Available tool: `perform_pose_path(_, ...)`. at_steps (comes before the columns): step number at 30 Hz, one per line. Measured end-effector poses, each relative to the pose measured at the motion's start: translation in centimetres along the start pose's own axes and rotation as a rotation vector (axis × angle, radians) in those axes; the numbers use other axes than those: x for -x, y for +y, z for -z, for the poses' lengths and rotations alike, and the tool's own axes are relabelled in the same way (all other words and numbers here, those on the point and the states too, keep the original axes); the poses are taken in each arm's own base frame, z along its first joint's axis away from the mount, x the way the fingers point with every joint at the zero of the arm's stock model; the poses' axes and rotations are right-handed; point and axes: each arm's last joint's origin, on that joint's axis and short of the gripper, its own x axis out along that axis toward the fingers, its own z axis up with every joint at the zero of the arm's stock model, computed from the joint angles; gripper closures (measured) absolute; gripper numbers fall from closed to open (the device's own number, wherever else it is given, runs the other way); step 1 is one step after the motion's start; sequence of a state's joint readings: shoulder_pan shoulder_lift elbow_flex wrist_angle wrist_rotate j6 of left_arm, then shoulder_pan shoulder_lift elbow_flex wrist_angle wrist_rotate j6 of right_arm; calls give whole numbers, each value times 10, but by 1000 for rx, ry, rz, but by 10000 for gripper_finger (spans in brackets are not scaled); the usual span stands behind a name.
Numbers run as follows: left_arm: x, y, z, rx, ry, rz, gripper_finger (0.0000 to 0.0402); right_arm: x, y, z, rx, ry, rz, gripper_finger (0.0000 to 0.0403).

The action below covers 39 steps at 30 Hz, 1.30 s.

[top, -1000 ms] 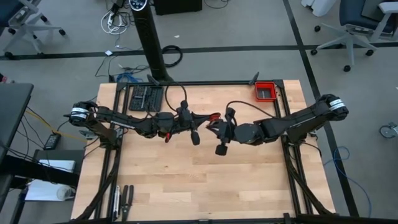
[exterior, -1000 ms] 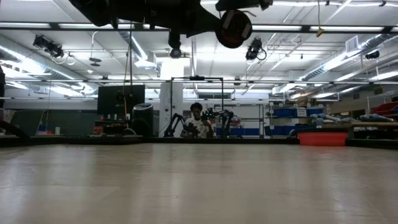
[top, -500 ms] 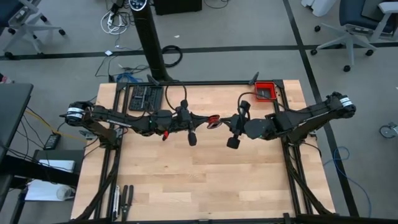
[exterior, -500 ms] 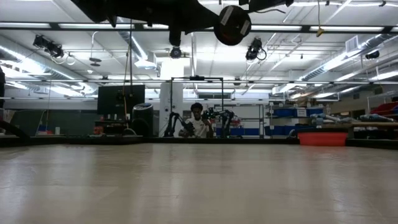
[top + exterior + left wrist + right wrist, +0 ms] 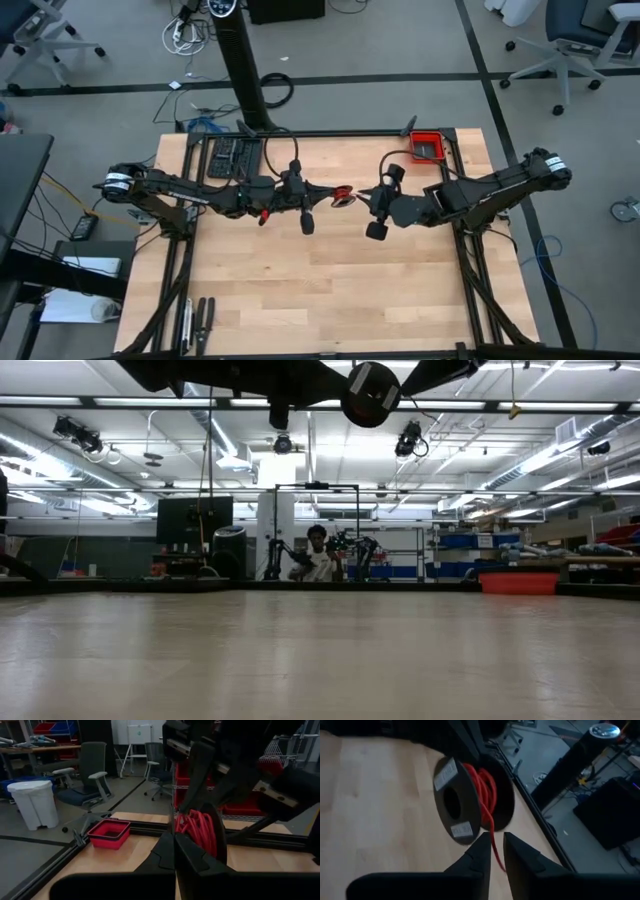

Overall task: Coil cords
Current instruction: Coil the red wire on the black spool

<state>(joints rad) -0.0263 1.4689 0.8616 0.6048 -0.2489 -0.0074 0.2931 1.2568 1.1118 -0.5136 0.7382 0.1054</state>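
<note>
1. My right gripper (image 5: 493, 851) has just parted its jaws slightly; the cord (image 5: 485, 795) runs loose between them.
2. My left gripper (image 5: 174, 851), jaws pressed together, holds the spool (image 5: 343, 194) aloft mid-table.
3. I judge this winding pass finished; re-pinching comes next.

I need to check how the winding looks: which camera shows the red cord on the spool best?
The right wrist view: the red cord sits wound between the black spool's flanges, a strand trailing between the right gripper fingers. The left wrist view shows the coil partly hidden; the high view only a red speck; the low view none.
</note>
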Motion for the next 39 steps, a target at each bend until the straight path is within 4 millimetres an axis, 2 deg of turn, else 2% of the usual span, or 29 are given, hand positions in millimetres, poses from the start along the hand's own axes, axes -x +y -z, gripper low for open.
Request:
perform_pose_path(30,0,0,0,5,-3,1,401,0,-2,13,37,103,20,380)
perform_pose_path(39,0,0,-1,7,-6,1,401,0,-2,14,53,111,20,366)
